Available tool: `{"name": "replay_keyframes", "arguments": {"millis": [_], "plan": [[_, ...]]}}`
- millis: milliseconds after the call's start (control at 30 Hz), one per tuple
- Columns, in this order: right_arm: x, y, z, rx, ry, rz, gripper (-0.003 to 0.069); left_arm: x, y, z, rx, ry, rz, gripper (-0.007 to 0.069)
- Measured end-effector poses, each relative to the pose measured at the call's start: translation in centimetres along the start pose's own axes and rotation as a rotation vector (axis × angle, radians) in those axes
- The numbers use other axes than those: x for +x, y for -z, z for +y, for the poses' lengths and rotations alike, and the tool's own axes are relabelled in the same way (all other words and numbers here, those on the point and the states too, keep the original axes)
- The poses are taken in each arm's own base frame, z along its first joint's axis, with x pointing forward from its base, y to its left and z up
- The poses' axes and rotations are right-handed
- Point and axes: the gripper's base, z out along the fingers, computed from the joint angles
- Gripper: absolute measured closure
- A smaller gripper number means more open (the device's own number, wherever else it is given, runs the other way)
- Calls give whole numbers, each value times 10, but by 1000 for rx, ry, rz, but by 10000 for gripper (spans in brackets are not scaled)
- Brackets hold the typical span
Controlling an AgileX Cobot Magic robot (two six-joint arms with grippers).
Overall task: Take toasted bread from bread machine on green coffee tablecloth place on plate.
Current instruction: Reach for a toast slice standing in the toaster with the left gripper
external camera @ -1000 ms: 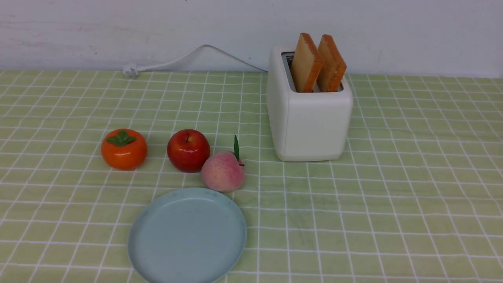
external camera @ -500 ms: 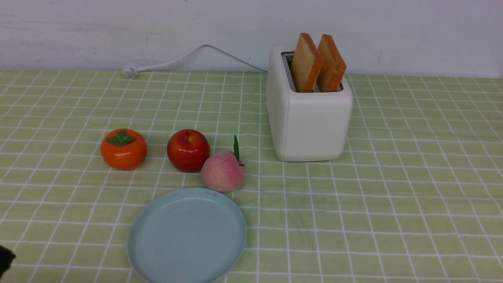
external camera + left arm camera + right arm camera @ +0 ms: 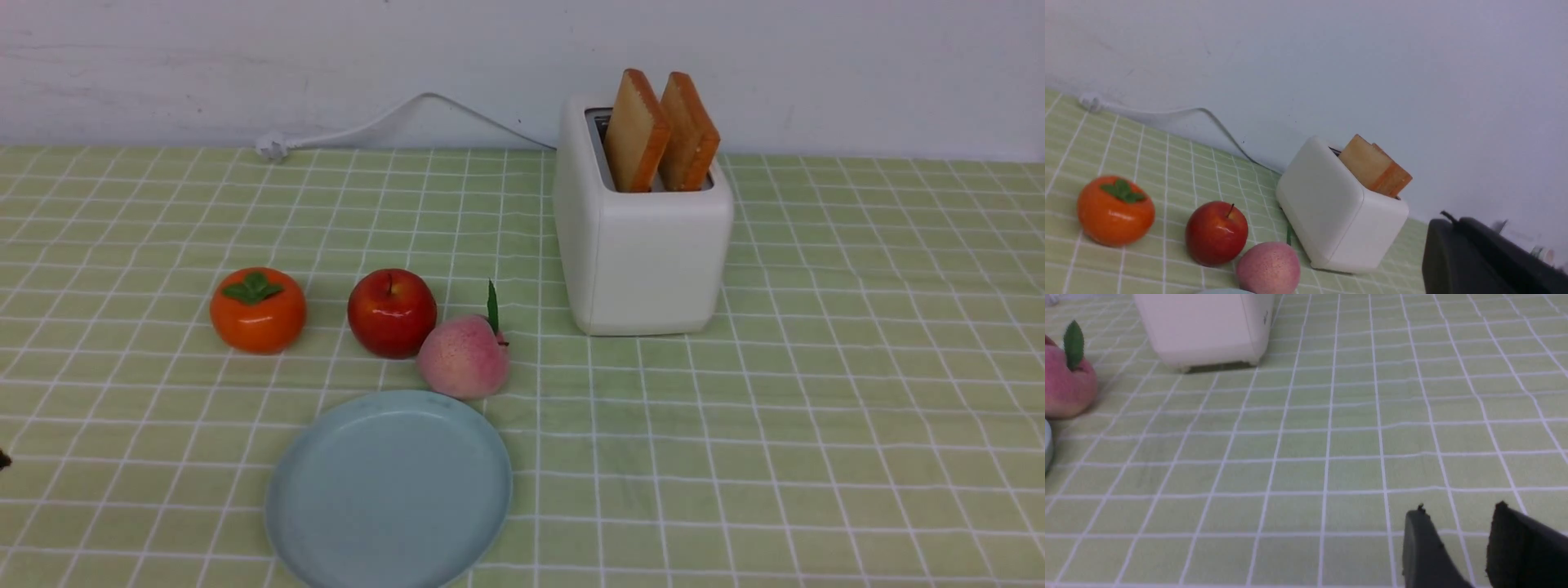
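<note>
Two slices of toasted bread (image 3: 635, 135) (image 3: 690, 135) stand upright in the slots of the white bread machine (image 3: 645, 245) at the back of the green coffee tablecloth (image 3: 816, 408). The pale blue plate (image 3: 390, 490) lies empty near the front. In the left wrist view my left gripper (image 3: 1453, 222) is shut on nothing, well short of the bread machine (image 3: 1331, 212) and its toasted bread (image 3: 1367, 167). Only a dark speck of it (image 3: 2, 460) shows at the front view's left edge. My right gripper (image 3: 1459, 510) hangs open low over bare cloth, apart from the bread machine (image 3: 1204, 330).
An orange persimmon (image 3: 258, 310), a red apple (image 3: 392, 313) and a pink peach (image 3: 464, 356) sit in a row behind the plate, the peach at its rim. The white cord (image 3: 392, 114) runs along the wall behind.
A dark part of my left arm entered the front view's lower left corner half a second ago; now only a speck shows, higher on that edge. Nothing on the cloth has moved.
</note>
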Motion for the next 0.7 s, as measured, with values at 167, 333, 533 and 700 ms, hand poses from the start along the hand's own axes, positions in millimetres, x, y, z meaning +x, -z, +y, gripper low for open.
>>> {"name": "replay_keyframes", "arguments": {"millis": [167, 333, 533, 700], "plan": [[-16, 1, 3, -40, -130, -173, 418, -19, -28, -4, -37, -104, 64, 638], [-29, 5, 3, -86, -329, -312, 430, -22, -68, 6, -111, -83, 143, 638], [-65, 15, 14, -96, -300, -238, 571, -29, -118, 10, -126, -69, 235, 638], [-114, 20, 29, -97, -151, -94, 669, -40, -158, 6, -74, -97, 271, 638]]}}
